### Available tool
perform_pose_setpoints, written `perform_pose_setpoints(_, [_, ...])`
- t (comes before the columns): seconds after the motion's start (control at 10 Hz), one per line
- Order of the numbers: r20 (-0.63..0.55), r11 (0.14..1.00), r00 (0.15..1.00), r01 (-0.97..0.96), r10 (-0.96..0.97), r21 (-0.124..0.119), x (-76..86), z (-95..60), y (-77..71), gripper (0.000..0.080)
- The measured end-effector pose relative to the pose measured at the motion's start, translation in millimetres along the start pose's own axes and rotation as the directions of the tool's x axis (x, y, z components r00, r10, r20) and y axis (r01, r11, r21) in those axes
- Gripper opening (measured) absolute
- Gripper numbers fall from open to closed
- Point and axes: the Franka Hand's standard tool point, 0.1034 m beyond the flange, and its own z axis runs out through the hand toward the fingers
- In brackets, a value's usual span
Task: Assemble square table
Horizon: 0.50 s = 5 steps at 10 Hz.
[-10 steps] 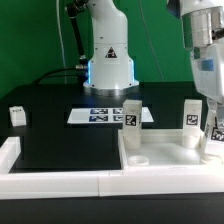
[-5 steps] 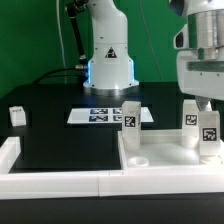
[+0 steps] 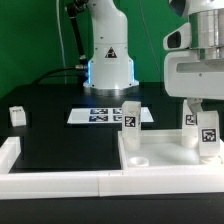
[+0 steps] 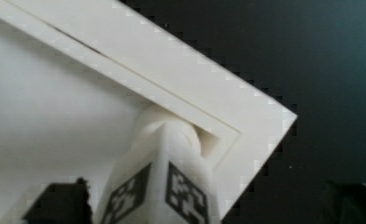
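The jaws hang released directly above the upright leg (image 3: 208, 136), its long axis vertical, standing at 4 o'clock in the square tabletop (image 3: 168, 156) corner

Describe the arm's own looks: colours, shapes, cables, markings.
The arm is glossy white with rounded shells; a blue light glows low on its base. A dark cable runs beside it. The boxy wrist block is white and light grey. The jaws look dark in the wrist view. A warning triangle marks the arm.
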Motion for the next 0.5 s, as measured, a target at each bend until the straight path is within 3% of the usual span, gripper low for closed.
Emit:
perform_pose_setpoints(0.1, [-0.011, 0.989, 0.989, 0.147, -0.147, 0.002, 5.6, 1.1, 5.6, 0.0648])
perform_pose_setpoints(0.3, [-0.022, 0.931, 0.931, 0.364, -0.365, -0.026, 2.4, 3.2, 4.8, 0.0648])
perform_pose_setpoints(0.5, [-0.021, 0.952, 0.952, 0.305, -0.306, -0.021, 3.3, 3.3, 5.4, 0.0648])
